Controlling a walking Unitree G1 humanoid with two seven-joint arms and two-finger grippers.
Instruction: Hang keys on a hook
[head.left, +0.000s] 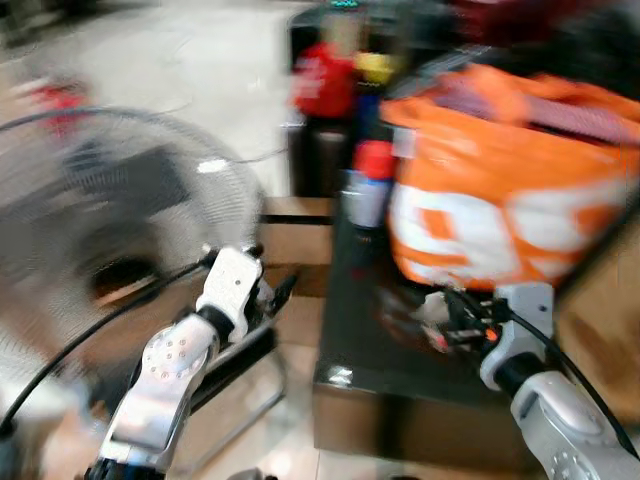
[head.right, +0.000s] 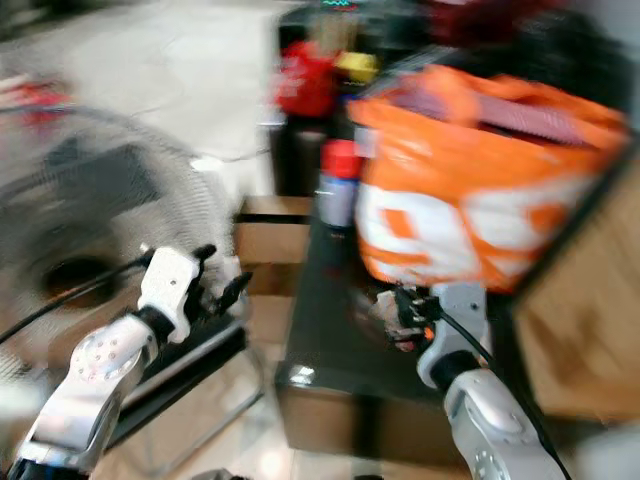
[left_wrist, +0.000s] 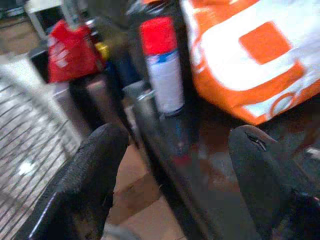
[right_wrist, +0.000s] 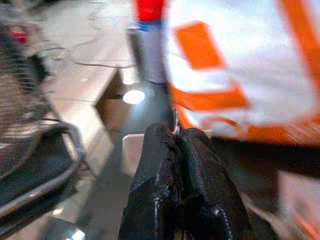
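The head views are blurred. My right gripper (head.left: 442, 318) is low over the dark table (head.left: 350, 360), just under the orange bag. In the right wrist view its two black fingers (right_wrist: 200, 165) are pressed together, and a thin metal key ring (right_wrist: 175, 119) sticks out between the tips; the keys themselves are hidden. My left gripper (head.left: 272, 290) hangs beside the table's left edge, in front of the fan. The left wrist view has its fingers (left_wrist: 87, 175) spread wide with nothing between them.
A big orange-and-white bag (head.left: 500, 190) fills the table's back. A red-capped spray can (head.left: 370, 185) stands to the left of it. A floor fan (head.left: 90, 220) is at the left, a red bag (head.left: 325, 80) behind, and a cardboard box (head.left: 605, 300) at the right.
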